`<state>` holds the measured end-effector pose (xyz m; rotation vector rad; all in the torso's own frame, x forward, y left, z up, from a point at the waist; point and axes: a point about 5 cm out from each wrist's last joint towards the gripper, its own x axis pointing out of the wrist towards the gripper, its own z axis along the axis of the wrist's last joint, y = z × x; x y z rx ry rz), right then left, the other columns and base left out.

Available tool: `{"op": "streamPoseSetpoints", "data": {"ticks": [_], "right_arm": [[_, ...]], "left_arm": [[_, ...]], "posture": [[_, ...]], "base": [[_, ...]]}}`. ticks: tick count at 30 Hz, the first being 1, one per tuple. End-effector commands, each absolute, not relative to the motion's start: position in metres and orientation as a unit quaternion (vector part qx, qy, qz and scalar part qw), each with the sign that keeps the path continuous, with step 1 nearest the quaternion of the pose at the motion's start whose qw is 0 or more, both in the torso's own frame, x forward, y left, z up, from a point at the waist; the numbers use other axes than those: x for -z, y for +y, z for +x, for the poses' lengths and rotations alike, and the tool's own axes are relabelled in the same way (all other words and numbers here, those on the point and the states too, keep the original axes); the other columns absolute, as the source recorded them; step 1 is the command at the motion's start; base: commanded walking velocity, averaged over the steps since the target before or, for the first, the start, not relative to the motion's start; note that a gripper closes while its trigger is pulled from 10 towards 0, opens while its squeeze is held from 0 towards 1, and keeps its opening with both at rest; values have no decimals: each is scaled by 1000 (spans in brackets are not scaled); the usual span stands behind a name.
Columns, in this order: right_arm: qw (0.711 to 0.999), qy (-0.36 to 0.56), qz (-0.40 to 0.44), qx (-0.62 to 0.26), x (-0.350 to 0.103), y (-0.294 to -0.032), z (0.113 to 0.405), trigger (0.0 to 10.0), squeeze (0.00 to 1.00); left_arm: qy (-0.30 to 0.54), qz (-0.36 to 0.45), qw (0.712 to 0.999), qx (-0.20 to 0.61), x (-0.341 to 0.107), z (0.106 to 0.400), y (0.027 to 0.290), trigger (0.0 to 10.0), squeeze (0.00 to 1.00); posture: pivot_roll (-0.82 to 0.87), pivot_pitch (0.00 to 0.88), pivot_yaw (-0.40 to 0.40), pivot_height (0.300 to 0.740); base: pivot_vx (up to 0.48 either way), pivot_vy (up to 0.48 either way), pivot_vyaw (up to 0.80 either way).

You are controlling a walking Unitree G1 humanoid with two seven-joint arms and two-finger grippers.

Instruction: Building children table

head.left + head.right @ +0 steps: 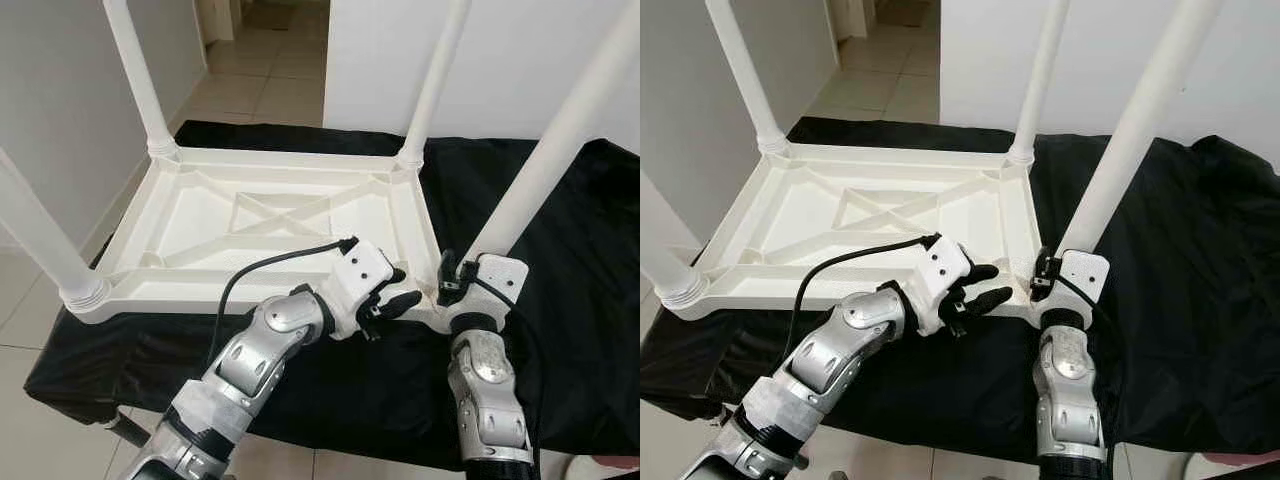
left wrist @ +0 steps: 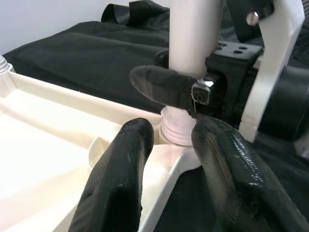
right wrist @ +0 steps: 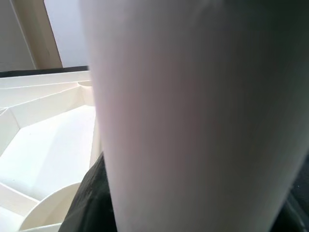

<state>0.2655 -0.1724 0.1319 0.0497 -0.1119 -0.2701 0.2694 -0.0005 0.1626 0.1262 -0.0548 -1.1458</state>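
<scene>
A: What do the head views give you?
B: One white plastic tabletop [image 1: 270, 225] lying upside down on a worktop under a black cloth [image 1: 560, 300]. Four white legs stand up from its corners: far left [image 1: 135, 65], far right [image 1: 435, 75], near left [image 1: 35, 235] and near right [image 1: 555, 140].

A: And the arms?
B: Two. The left gripper [image 1: 398, 292] reaches across the tabletop's near edge, close to the near right corner, its black fingers slightly apart and holding nothing. The right gripper [image 1: 455, 280] is at the foot of the near right leg, right by the corner socket. From up here its black fingers show beside the white wrist housing.

A: Does the left wrist view add anything?
B: Yes. It looks past its own two fingers [image 2: 120, 179], spread with a gap between them, at the leg [image 2: 193, 34] where it enters the ribbed collar of the tabletop corner. One black finger [image 2: 161, 87] of the right gripper lies against the leg just above that collar, so the right jaws are pinched around the leg.

A: The right wrist view?
B: Mostly the leg [image 3: 193, 121], very close and blurred, with the ribbed underside of the tabletop [image 3: 43, 125] beside it.
</scene>
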Motion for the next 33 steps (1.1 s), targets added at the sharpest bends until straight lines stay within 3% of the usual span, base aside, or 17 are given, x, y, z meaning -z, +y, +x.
{"op": "streamPoseSetpoints", "data": {"ticks": [1,3,4,5,6,14,20,21,22,23,28,33], "right_arm": [[987,-25,60,145,-120,-168,262,10000,0],[988,-25,52,141,-122,-167,261,10000,0],[989,-25,48,140,-123,-166,259,10000,86],[989,-25,48,140,-123,-166,259,10000,86],[989,-25,48,139,-124,-164,258,10000,1000],[993,-36,40,108,-125,-169,255,10000,1000],[998,-49,20,30,-129,-185,256,10000,1000],[999,-53,11,9,-131,-188,256,10000,227],[999,-53,11,9,-131,-188,256,10000,227],[999,-51,7,-11,-131,-191,258,10000,0],[996,-55,-1,-76,-135,-194,262,10000,0],[976,-59,-22,-207,-141,-188,271,10000,0]], "left_arm": [[-23,60,854,516,-164,275,2,10000,0],[-24,62,856,513,-164,276,3,10000,0],[-25,64,857,511,-164,277,3,10000,0],[-25,64,857,511,-164,277,3,10000,0],[-25,64,857,511,-164,277,4,10000,0],[-29,66,859,506,-166,280,6,10000,0],[-41,74,861,502,-169,281,7,10000,0],[-43,75,861,501,-169,281,8,10000,0],[-43,75,861,501,-169,281,8,10000,0],[-43,75,861,501,-170,281,8,10000,0],[-45,76,861,501,-169,280,8,10000,0],[-51,79,859,503,-169,278,7,10000,0]], "posture": [[-134,0,6,740],[-137,0,11,740],[-139,0,15,740],[-139,0,15,740],[-139,0,17,740],[-145,0,30,740],[-155,0,39,740],[-155,0,36,740],[-155,0,36,740],[-155,0,39,740],[-155,0,38,740],[-140,0,36,740]], "base": [[0,0,0],[0,0,0],[0,0,0],[0,0,0],[0,0,0],[0,0,0],[0,0,0],[0,0,0],[0,0,0],[0,0,0],[0,0,0],[0,0,0]]}}
